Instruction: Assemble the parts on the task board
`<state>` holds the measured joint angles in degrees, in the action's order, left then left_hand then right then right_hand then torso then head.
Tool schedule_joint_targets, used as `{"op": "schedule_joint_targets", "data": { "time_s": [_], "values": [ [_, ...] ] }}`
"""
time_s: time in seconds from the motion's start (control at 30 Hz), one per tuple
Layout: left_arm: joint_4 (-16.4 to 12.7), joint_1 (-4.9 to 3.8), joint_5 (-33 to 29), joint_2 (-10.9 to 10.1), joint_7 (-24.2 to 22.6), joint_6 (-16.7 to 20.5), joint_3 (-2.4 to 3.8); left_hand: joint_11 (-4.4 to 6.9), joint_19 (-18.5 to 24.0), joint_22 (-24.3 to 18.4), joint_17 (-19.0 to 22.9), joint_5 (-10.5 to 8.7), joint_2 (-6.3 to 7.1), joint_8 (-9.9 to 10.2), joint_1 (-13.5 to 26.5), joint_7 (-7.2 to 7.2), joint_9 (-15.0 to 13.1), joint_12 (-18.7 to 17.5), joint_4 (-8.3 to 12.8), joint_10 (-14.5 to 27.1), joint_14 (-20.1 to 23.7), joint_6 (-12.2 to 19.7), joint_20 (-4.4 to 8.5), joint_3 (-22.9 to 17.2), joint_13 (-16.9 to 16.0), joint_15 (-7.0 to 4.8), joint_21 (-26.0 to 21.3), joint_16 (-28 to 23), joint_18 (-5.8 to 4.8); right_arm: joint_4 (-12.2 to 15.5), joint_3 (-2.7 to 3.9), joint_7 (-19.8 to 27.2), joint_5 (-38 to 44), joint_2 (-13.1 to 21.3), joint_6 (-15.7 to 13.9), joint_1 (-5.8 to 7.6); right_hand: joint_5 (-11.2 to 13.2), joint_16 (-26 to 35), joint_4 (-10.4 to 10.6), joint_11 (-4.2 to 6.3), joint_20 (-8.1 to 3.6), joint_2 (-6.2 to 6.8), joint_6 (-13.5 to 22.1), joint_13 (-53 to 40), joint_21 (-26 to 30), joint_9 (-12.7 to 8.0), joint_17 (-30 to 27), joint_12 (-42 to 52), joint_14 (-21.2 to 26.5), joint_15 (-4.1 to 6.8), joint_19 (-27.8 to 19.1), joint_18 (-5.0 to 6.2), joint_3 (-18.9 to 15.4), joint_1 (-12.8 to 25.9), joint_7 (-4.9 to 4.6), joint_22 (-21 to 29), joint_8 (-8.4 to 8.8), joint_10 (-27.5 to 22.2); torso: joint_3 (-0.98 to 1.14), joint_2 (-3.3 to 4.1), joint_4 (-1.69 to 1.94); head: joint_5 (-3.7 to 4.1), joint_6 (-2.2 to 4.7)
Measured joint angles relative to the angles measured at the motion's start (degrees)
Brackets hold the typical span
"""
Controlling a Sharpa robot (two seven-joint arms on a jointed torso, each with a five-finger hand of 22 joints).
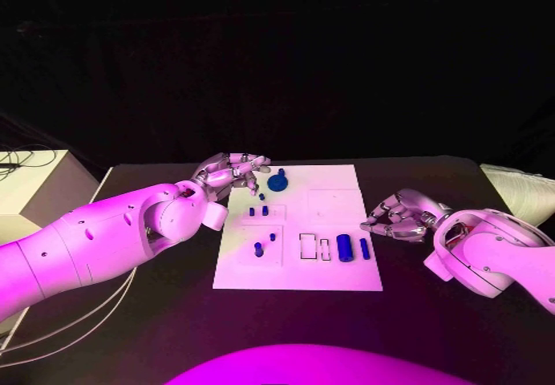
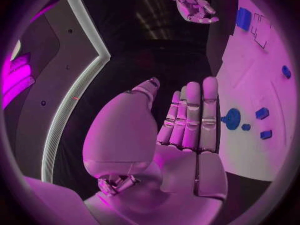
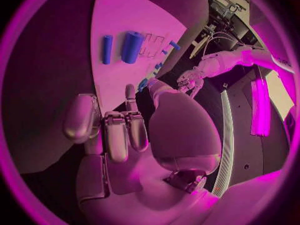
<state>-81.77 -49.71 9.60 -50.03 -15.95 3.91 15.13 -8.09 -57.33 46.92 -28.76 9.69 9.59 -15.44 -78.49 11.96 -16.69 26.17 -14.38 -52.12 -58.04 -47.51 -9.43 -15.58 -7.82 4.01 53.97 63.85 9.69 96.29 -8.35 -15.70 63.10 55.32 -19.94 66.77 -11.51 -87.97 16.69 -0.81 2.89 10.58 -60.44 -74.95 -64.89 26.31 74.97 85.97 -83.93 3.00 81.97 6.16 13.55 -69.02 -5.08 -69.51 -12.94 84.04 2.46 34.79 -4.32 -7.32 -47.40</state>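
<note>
1. Parts, small and blue, lie scattered over the white task board (image 1: 335, 269) at the middle of the black counter (image 1: 439, 321); we judge the assembly barely begun.
2. A round knobbed part (image 1: 277, 182) sits near the board's 11 o'clock corner, with small pegs (image 1: 258, 212) below it toward 9 o'clock.
3. Another small part (image 1: 258, 249) rests in the lower-left field, around 8 o'clock.
4. A thick cylinder (image 1: 345, 245) and a thin rod (image 1: 364, 248) lie side by side near 4 o'clock, just beside empty outlined slots (image 1: 308, 246). These seem to await seating, so most of the work looks left.
5. Our left hand (image 1: 232, 172) hovers at the board's 10 o'clock edge, close to the knobbed part; its fingers (image 2: 194, 115) are partly curled, holding nothing that we can see.
6. Our right hand (image 1: 399, 216) sits off the board's 3 o'clock edge, fingers (image 3: 119, 132) curled loosely inward, empty as far as the wrist view shows.
7. Room for moving: bare counter lies at 6 o'clock and along both side edges. The board's right edge is near the cylinder, so a nudge there could roll it off onto the counter.
</note>
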Motion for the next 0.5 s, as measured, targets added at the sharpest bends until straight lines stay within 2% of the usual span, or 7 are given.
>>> {"op": "schedule_joint_targets", "data": {
  "time_s": [0.07,0.13,0.23,0.33,0.43,0.5],
  "values": [
    [-0.08,0.02,-0.06,0.00,-0.02,0.00,0.00,0.00,0.00,0.00,0.00,0.00,0.00,0.00,0.00,0.00,0.00,0.00,0.00,0.00,0.00,0.00,0.00,0.00,0.00,0.00,0.00,0.00,0.00,0.11,-0.08,-1.85,0.59,-0.21,0.62,-0.08,0.00,-0.14,0.05,0.00,-0.01,0.05,-0.15,0.00,-0.28,0.00,0.00,0.20,0.00,0.00,0.01,0.00,-1.17,0.81,0.15,-0.36,0.00,0.00,-0.01,0.00,-0.02,0.13,-0.21],
    [-0.13,0.03,-0.11,0.00,-0.04,0.00,0.00,0.00,0.00,0.00,0.00,0.00,0.00,0.00,0.00,0.00,0.00,0.00,0.00,0.00,0.00,0.00,0.00,0.00,0.00,0.00,0.00,0.00,0.00,0.21,-0.18,-3.68,1.22,-0.58,1.13,-0.17,0.00,-0.50,0.01,0.00,-0.32,0.22,-0.15,0.00,-1.17,0.00,0.00,0.97,0.00,0.00,0.32,-0.88,-3.00,0.98,0.15,-1.09,0.00,0.00,-0.07,-0.01,0.01,0.35,-0.44],
    [-0.22,0.06,-0.17,-0.07,-0.05,0.00,0.00,0.00,0.00,0.00,0.01,0.00,0.00,0.00,0.00,0.00,0.00,0.00,0.00,0.00,0.00,0.00,0.00,0.00,0.00,0.00,0.00,0.00,0.00,0.34,-0.34,-5.93,2.08,-1.22,1.63,-0.30,0.00,-0.79,0.08,0.00,-0.11,-0.18,-0.15,0.01,-1.55,0.00,-0.01,1.55,0.00,0.00,0.53,-0.89,-6.88,1.34,0.15,-1.79,0.00,0.00,-0.13,-0.02,0.07,0.82,-0.72],
    [-0.39,0.07,-0.21,-0.17,-0.07,-0.01,0.00,0.00,0.00,0.00,0.01,0.00,0.00,0.00,0.00,0.00,0.00,0.00,0.00,0.00,0.00,0.00,0.00,0.00,0.00,0.00,0.00,0.00,0.00,0.54,-0.53,-8.24,3.11,-1.92,1.93,-0.50,0.00,-1.15,0.18,0.00,0.21,-0.42,0.80,0.01,-2.49,0.00,-0.01,2.50,0.00,0.00,0.85,-0.90,-10.53,1.58,-0.56,-2.60,0.89,0.00,-0.18,-0.01,0.11,1.32,-0.99],
    [-0.53,0.08,-0.24,-0.34,-0.08,-0.01,0.00,0.00,0.00,0.01,-0.01,0.00,0.00,0.00,0.00,0.00,0.00,0.00,0.00,0.00,0.12,0.00,0.00,0.00,-0.08,0.12,0.00,0.00,0.00,0.78,-0.64,-10.13,4.21,-2.53,2.00,-0.70,-2.00,-1.15,0.16,-0.05,0.32,-1.18,1.38,0.01,-2.83,0.00,-0.01,3.24,0.00,0.00,0.96,-0.89,-14.43,1.51,-0.94,-3.25,0.89,-0.05,-0.18,0.03,0.12,1.76,-1.27],
    [-0.57,0.08,-0.26,-0.44,-0.08,-0.01,0.00,0.00,0.00,0.00,-0.05,0.00,0.00,0.00,0.00,0.00,0.00,0.00,0.00,0.00,0.21,0.00,0.00,0.00,-0.09,0.20,0.00,0.00,0.00,0.93,-0.68,-11.22,4.95,-2.96,1.97,-0.81,-2.45,-1.15,0.13,-0.38,0.40,-1.25,1.39,0.01,-2.94,0.02,-0.01,3.44,0.00,0.00,1.04,-0.89,-15.72,1.45,-0.95,-3.45,0.89,-0.07,-0.17,0.05,0.09,2.07,-1.45]
  ]
}}
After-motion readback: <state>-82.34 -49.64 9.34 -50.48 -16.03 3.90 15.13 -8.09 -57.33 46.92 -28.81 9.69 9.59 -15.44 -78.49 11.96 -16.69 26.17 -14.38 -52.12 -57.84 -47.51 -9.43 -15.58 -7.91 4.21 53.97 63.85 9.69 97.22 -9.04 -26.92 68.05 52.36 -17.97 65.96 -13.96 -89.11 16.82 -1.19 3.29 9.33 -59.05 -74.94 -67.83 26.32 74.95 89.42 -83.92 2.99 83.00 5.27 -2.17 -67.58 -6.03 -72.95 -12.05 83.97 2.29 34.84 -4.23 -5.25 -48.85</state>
